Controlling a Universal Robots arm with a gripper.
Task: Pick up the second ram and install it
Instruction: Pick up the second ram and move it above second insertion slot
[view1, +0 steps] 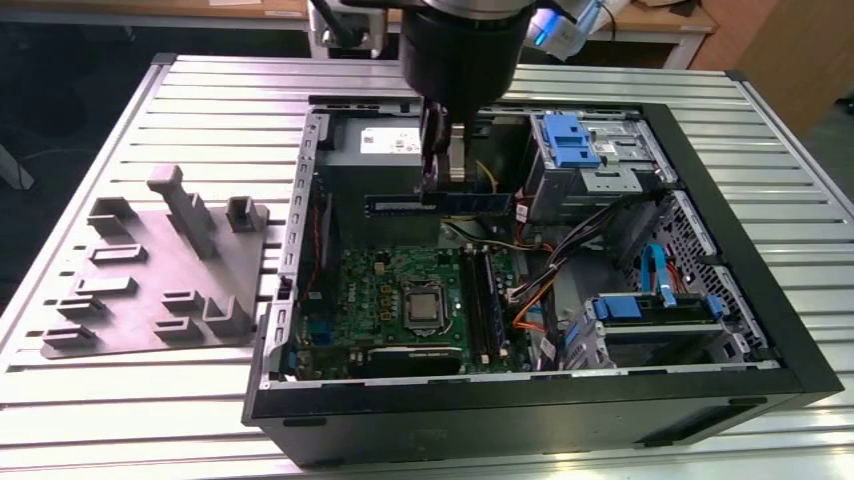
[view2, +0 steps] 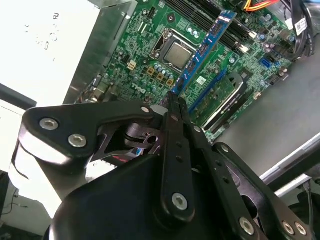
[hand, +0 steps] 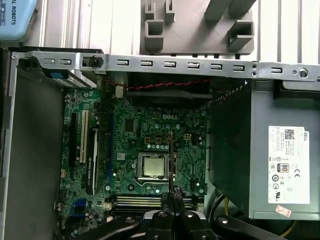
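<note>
the jaws are clamped on the second ram (view1: 441, 203), holding it lifted inside the case, clear of the motherboard (view1: 360, 285), its long axis crosswise to the slot rails (view1: 483, 300).

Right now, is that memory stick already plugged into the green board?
No, the gripper holds the second ram up above the motherboard, not in a slot.
</note>
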